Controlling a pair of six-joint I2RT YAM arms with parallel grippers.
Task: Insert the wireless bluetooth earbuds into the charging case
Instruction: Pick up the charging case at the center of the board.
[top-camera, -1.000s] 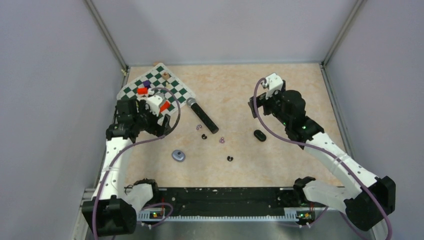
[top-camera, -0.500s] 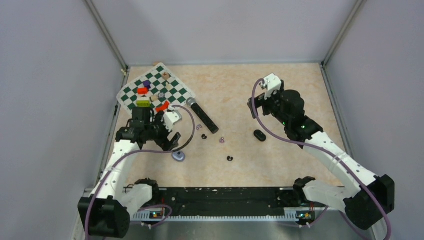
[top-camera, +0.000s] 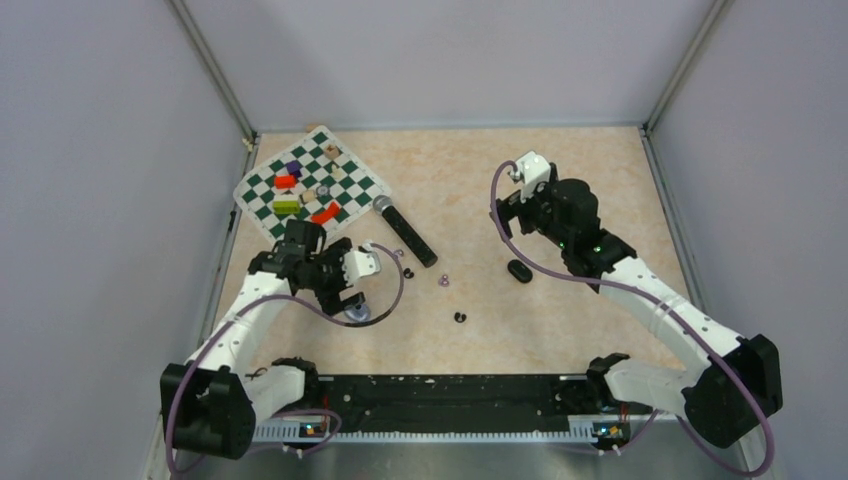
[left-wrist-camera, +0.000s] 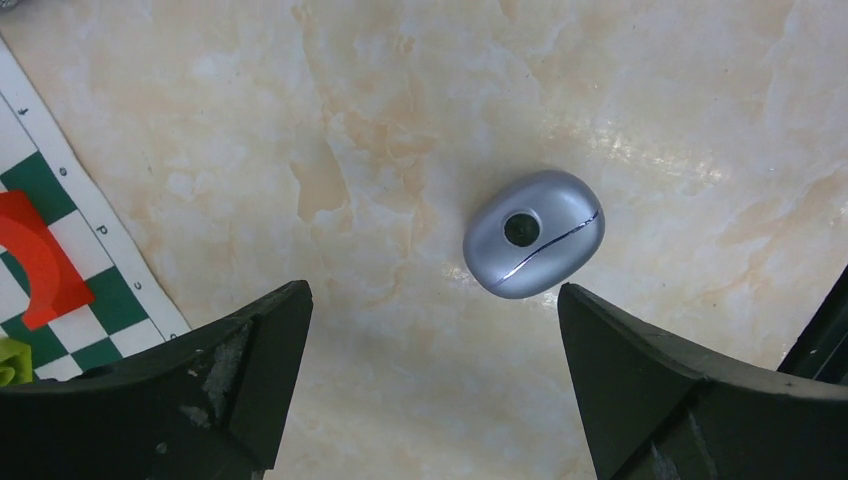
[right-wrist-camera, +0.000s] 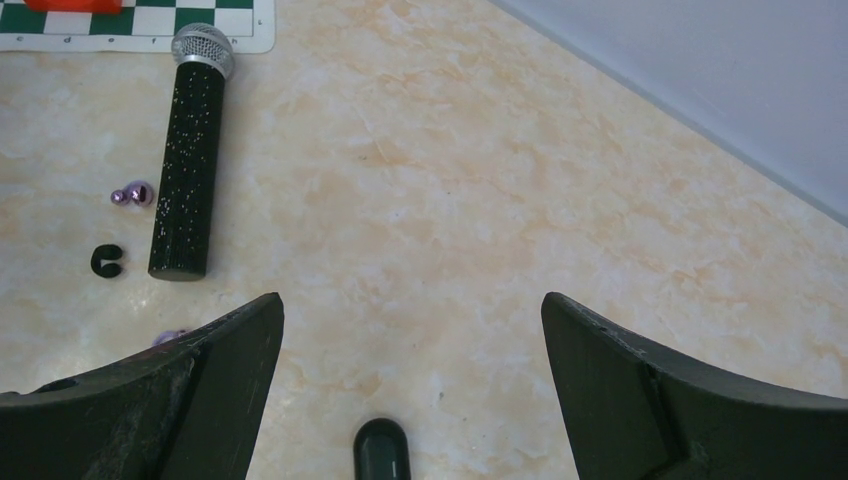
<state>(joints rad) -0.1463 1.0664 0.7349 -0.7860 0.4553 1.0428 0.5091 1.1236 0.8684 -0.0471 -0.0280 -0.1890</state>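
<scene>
A closed silver-blue oval charging case (left-wrist-camera: 533, 247) lies on the table, just ahead of my open left gripper (left-wrist-camera: 432, 305) and nearer its right finger; from above, the case (top-camera: 354, 314) is half hidden under that gripper (top-camera: 345, 296). A closed black charging case (top-camera: 518, 270) lies near my open right gripper (top-camera: 512, 222) and shows low between its fingers (right-wrist-camera: 381, 450). The earbuds lie loose between the cases: a pale purple one (top-camera: 443, 281), a black one (top-camera: 460, 318), another black (right-wrist-camera: 106, 261) and another purple (right-wrist-camera: 132, 195). Nothing is held.
A long black microphone (top-camera: 405, 230) with a silver head lies diagonally beside the earbuds. A green-and-white chessboard mat (top-camera: 352, 196) with coloured blocks sits at the back left. Grey walls close in the table on the left, back and right.
My left arm has swung off the chessboard, toward the near side and right, and now hangs over the silver-blue case. My right gripper has barely moved. Both stay open.
</scene>
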